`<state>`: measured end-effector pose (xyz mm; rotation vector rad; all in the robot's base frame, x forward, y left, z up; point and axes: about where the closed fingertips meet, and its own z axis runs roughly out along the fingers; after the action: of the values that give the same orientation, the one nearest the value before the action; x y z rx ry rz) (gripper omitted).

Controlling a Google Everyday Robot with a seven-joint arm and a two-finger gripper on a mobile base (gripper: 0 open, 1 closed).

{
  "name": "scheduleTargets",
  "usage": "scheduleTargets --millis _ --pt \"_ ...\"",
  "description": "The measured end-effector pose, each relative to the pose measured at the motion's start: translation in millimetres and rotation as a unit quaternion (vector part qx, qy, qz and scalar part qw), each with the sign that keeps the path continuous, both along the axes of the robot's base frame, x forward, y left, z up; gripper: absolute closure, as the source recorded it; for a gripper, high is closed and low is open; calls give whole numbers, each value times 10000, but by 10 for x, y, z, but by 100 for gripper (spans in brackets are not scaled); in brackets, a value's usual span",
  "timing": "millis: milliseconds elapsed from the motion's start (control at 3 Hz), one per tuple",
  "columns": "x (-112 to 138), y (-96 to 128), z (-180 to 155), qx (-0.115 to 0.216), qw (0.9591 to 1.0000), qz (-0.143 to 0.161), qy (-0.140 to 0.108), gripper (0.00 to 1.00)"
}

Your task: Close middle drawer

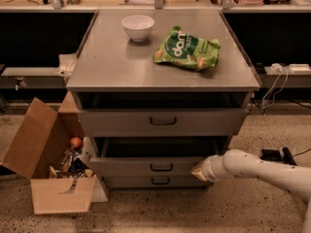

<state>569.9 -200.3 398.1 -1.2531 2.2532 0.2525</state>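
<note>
The middle drawer (127,166) is a shallow grey drawer with a small dark bar handle (161,167). It stands pulled out from the cabinet, with a dark gap above it. My gripper (198,170) is at the end of the white arm (257,170) that reaches in from the right. It sits at the right end of the middle drawer's front, touching or nearly touching it. The taller top drawer (163,121) is also pulled out a little. The lowest drawer (155,181) sits just below, nearer the floor.
A white bowl (138,27) and a green snack bag (188,50) lie on the grey tabletop (112,62). An open cardboard box (43,164) of odds and ends stands on the floor at the cabinet's left. Cables and a power strip (291,68) lie at the right.
</note>
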Motion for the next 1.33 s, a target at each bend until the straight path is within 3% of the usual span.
scheduleTargets --millis 1000,1333 --pt "369 -18 50 184 9990 -395 -38 100" --pt "369 -18 50 184 9990 -395 -38 100"
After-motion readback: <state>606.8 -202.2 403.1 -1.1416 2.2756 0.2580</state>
